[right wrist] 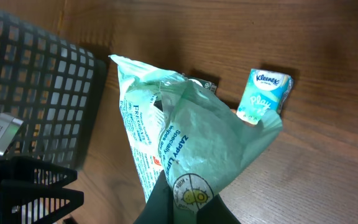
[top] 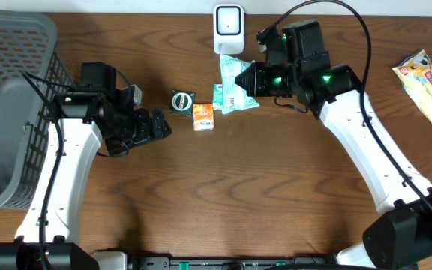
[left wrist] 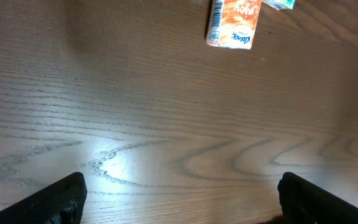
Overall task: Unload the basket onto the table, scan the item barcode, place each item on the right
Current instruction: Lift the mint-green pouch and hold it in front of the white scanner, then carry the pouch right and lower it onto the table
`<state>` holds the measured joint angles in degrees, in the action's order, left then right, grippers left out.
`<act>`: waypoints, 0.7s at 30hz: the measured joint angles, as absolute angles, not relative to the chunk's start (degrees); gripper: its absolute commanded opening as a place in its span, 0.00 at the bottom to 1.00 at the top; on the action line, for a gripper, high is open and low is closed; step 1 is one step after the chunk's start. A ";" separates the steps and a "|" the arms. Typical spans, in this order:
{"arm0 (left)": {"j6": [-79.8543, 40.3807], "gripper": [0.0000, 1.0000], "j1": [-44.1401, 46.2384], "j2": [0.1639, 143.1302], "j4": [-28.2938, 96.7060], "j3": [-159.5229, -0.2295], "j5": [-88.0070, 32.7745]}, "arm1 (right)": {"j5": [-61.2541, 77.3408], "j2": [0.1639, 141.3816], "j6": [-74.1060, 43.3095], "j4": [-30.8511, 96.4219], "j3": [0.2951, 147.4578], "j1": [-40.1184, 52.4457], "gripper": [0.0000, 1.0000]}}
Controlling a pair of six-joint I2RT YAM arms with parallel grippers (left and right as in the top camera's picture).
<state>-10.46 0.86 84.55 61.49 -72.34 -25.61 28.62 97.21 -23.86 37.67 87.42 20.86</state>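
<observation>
Green packet (top: 231,88) is pinched tight in the right gripper (top: 242,77) and sits just in front of the white scanner (top: 229,28) at the back of the table, so the pickup part looks done to me. What's left, I'd guess, is turning it so the barcode faces the scanner (can't tell which side it's printed on). Left gripper (top: 160,124) is spread wide near the orange carton (top: 203,116), holding nothing.

Glossy crinkled plastic packet (right wrist: 199,140), wood-grain table (left wrist: 166,112)
</observation>
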 measured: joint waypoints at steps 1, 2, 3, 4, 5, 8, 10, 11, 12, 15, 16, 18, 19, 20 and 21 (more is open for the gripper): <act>-10.46 0.98 0.86 84.55 61.49 -72.34 -25.58 | 28.51 97.21 -23.86 37.78 87.42 20.86 0.01; -10.46 0.98 0.86 84.55 61.49 -72.34 -25.61 | 28.27 97.21 -23.86 37.98 87.42 20.86 0.01; -10.46 0.98 0.89 84.55 61.49 -72.34 -25.61 | 27.70 97.21 -23.86 38.41 87.42 20.86 0.01; -10.46 0.98 0.86 84.55 61.49 -72.34 -25.58 | 26.61 97.21 -23.83 39.09 87.42 20.86 0.01; -10.46 0.98 0.86 84.55 61.49 -72.34 -25.61 | 25.85 97.21 -23.79 39.55 87.42 20.86 0.01; -10.46 0.98 0.89 84.55 61.49 -72.34 -25.61 | 18.04 97.21 -23.66 43.38 87.42 20.97 0.01; -10.46 0.98 0.86 84.55 61.47 -72.34 -25.58 | 12.16 97.21 -23.64 45.65 87.42 21.10 0.01; -10.46 0.98 0.86 84.55 61.49 -72.34 -25.61 | 8.69 97.21 -23.62 46.63 87.42 21.21 0.01; -10.46 0.98 0.89 84.55 61.47 -72.34 -25.58 | 4.56 97.21 -23.62 47.81 87.42 21.39 0.01; -10.46 0.98 0.89 84.55 61.47 -72.34 -25.61 | -5.69 97.23 -23.51 49.89 87.35 21.89 0.01; -10.46 0.98 0.86 84.55 61.49 -72.34 -25.61 | -8.99 97.23 -23.49 50.04 87.22 21.96 0.01; -10.46 0.98 0.89 84.55 61.47 -72.34 -25.58 | -14.72 97.38 -23.46 49.95 86.59 22.00 0.01; -10.46 0.98 0.89 84.55 61.49 -72.34 -25.58 | -17.19 97.65 -23.49 49.98 86.08 22.00 0.01; -10.46 0.98 0.86 84.55 61.47 -72.34 -25.58 | -19.49 98.13 -23.46 50.04 85.60 21.98 0.01; -10.46 0.98 0.86 84.55 61.47 -72.34 -25.58 | -21.82 98.91 -23.46 50.15 85.08 22.00 0.01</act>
